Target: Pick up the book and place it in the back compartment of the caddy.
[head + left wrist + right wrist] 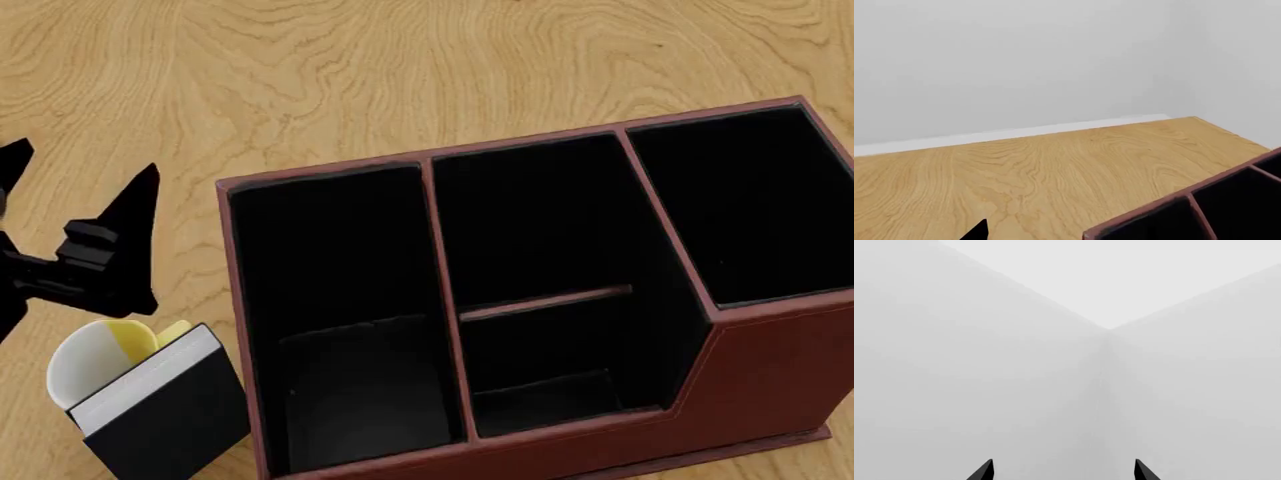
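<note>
Two claws are in play, and neither holds anything. The left claw (67, 215) hovers at about nine o'clock in the head view with its black fingers spread apart, above and just short of the book (167, 410). The right claw (1063, 471) shows only two separated fingertips against blank wall in its own wrist view, so it is parted and pointed well away from the work.

The book sits at about seven o'clock, tilted, its pale page edge up, leaning against the white-and-yellow mug (83, 362) and just beside the outer wall of the caddy (767, 375).

In my judgement that crowding is the main hazard. A finger coming down on the mug side could catch the rim and tip the mug, letting the book slump flat on the surface (400, 70). A finger on the caddy side has little gap to enter, so it may shove the box or pinch only a cover.

The back compartment (554, 345), the small cell behind the thin crossbar, is snug. A book carried askew could snag the crossbar or the divider and drop into the long cell at eight o'clock of it instead.
</note>
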Robot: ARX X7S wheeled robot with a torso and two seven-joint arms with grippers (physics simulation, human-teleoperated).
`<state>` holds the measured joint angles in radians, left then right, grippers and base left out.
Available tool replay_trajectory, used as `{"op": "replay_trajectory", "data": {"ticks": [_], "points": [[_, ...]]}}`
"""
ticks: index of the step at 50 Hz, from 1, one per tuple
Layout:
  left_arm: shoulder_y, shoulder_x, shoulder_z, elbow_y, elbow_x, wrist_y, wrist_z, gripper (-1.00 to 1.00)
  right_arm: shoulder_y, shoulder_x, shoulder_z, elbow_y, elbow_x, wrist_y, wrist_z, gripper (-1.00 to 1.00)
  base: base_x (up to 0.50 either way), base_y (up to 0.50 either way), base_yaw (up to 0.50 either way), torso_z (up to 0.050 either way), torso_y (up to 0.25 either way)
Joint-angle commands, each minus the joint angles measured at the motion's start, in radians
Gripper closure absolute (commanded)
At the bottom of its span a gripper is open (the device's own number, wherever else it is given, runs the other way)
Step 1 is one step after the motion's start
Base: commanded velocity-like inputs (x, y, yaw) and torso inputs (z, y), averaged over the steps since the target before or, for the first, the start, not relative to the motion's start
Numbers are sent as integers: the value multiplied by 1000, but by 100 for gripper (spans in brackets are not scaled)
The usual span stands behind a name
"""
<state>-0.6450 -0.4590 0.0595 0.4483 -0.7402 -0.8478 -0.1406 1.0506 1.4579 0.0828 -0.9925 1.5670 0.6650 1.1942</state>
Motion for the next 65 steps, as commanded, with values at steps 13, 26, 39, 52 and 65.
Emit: {"op": "replay_trajectory", "data": {"ticks": [13,26,39,52,65], "points": [[-23,-210,-19,77,-146,-226,62,-100,-64,-43,75,-1,-14,37,-20,-100,0,0,0,0,0],[-29,-345,39,77,-147,-262,177,-100,-46,-44,63,0,-11,44,-19,-100,0,0,0,0,0],[40,-434,37,74,-143,-221,270,-100,77,-55,-46,7,-2,61,-12,-100,0,0,0,0,0],[138,-471,34,17,-112,-117,374,-100,262,-104,-158,17,46,141,12,-100,0,0,0,0,0],[178,-473,81,-27,-68,-37,463,-100,312,-126,-185,19,62,171,24,-100,0,0,0,0,0]]}}
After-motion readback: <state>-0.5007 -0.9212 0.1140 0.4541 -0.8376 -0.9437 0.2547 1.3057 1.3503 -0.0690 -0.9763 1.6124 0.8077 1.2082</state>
